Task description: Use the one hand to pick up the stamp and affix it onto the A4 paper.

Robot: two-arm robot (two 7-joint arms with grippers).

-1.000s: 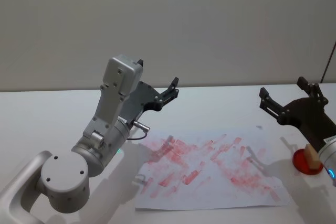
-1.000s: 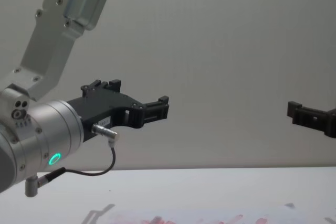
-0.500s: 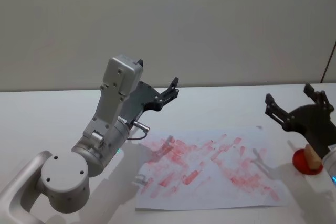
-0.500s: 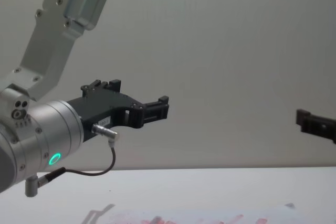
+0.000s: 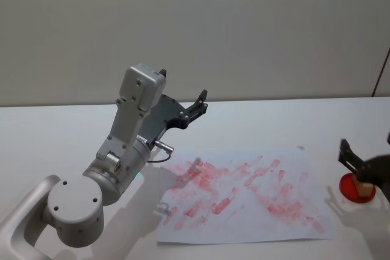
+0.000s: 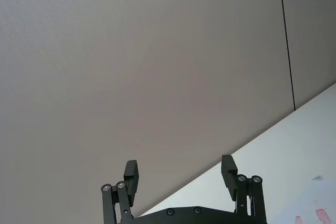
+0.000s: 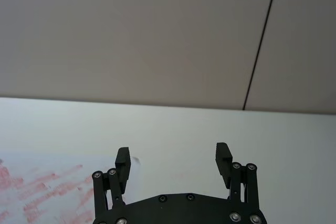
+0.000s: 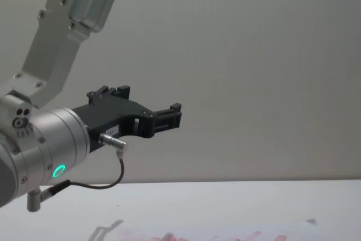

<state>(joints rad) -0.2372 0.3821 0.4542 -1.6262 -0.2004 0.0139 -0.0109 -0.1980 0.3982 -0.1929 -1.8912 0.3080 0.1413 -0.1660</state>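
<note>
The A4 paper (image 5: 244, 194) is a white sheet smeared with red-pink prints, lying flat on the table in the head view; its far edge also shows low in the chest view (image 8: 237, 233) and in the right wrist view (image 7: 47, 184). To its right the stamp (image 5: 364, 187), a small light-brown block, stands on a round red pad (image 5: 349, 187). My right gripper (image 5: 367, 145) hangs open at the right edge, just above and in front of the stamp, holding nothing (image 7: 172, 157). My left gripper (image 5: 198, 103) is raised over the table's far left, open and empty (image 6: 179, 173).
The white tabletop (image 5: 55, 132) stretches left and behind the sheet. A plain grey wall (image 5: 244, 28) rises at the table's far edge. My left arm's big silver joints (image 5: 76, 208) fill the near left.
My right gripper has pulled back and down toward the right edge, out of the chest view. The left arm, the stamp and the paper have not moved.
</note>
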